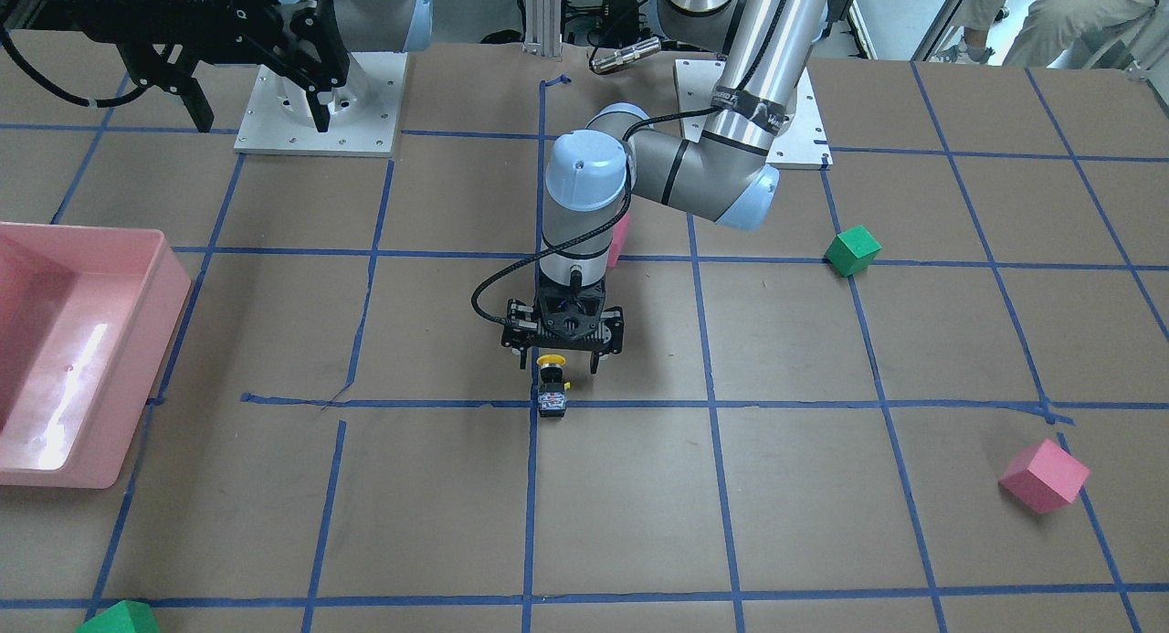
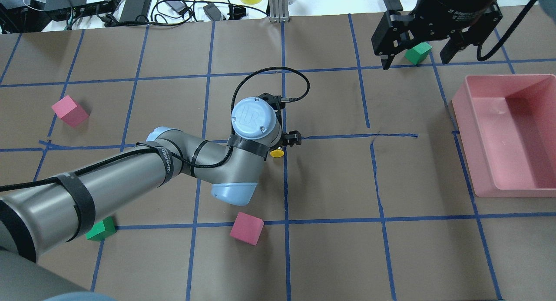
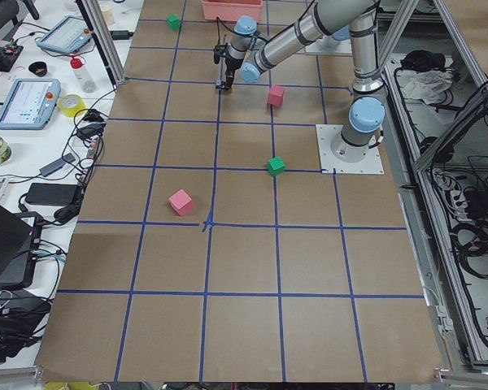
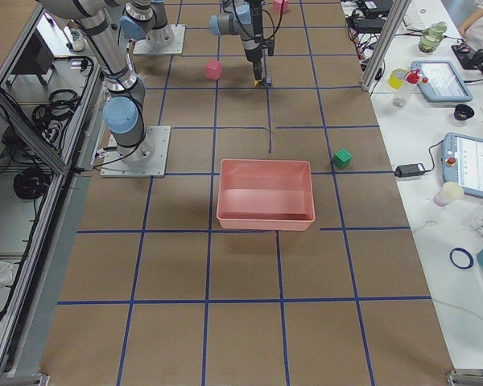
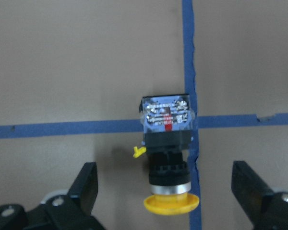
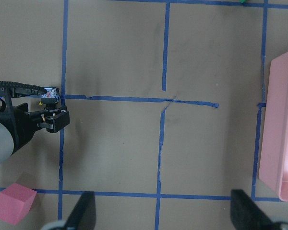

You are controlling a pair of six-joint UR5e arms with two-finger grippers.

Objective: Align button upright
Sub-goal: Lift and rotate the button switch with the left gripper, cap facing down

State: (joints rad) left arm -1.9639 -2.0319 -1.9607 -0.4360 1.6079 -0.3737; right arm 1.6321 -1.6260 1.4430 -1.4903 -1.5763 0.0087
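The button (image 1: 552,391) lies on its side on the brown table, at a crossing of blue tape lines. Its yellow cap points toward the robot's base and its whitish-blue contact block points away. In the left wrist view the button (image 5: 167,143) shows lengthwise, with the cap nearest the camera. My left gripper (image 1: 559,364) is open and points down at a slight tilt, its fingers (image 5: 86,184) on either side of the cap without touching it. In the overhead view only the yellow cap (image 2: 277,153) shows past the wrist. My right gripper (image 2: 417,57) is open, empty and held high at the far right.
A pink bin (image 2: 460,105) stands at the table's right side. Pink cubes (image 2: 69,111) (image 2: 246,228) and green cubes (image 2: 100,229) (image 2: 418,52) are scattered around. The nearest, a pink cube, is just behind my left arm's wrist.
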